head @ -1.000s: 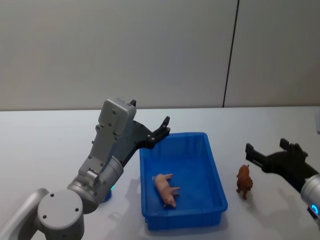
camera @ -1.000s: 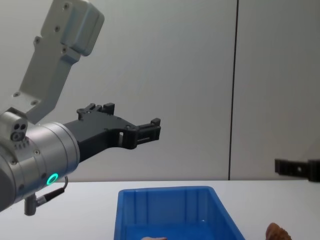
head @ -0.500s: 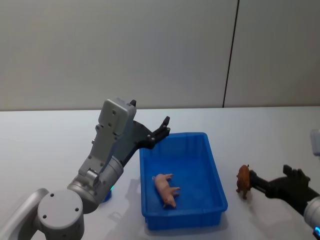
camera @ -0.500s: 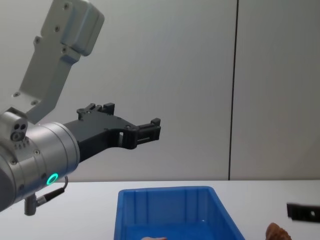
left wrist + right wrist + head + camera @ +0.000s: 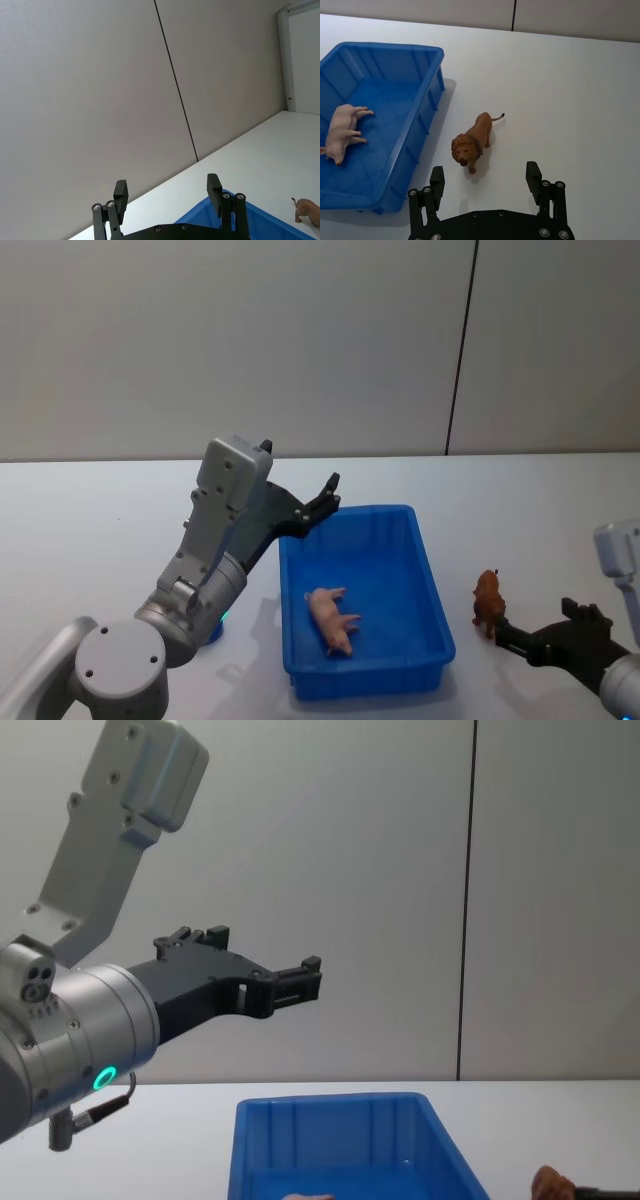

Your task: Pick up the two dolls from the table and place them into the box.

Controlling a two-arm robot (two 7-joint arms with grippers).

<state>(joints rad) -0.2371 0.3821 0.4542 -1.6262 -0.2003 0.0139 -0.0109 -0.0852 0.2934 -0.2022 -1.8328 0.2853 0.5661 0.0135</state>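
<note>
Two dolls lie apart: the pink pig [image 5: 333,620] rests on its side inside the blue bin [image 5: 370,678], and the brown lion [image 5: 488,602] stands on the white table [image 5: 90,530] just right of the bin. The right gripper [image 5: 485,180], fingers spread wide, sits low just before the lion without gripping it. The left gripper [image 5: 167,186], likewise spread and empty, hangs raised by the bin's far left corner.

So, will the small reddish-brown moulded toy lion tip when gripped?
Probably stiff: the lion keeps a moulded pose. Likely tippy, since it stands upright on thin legs. The open right gripper should close on it evenly.
</note>
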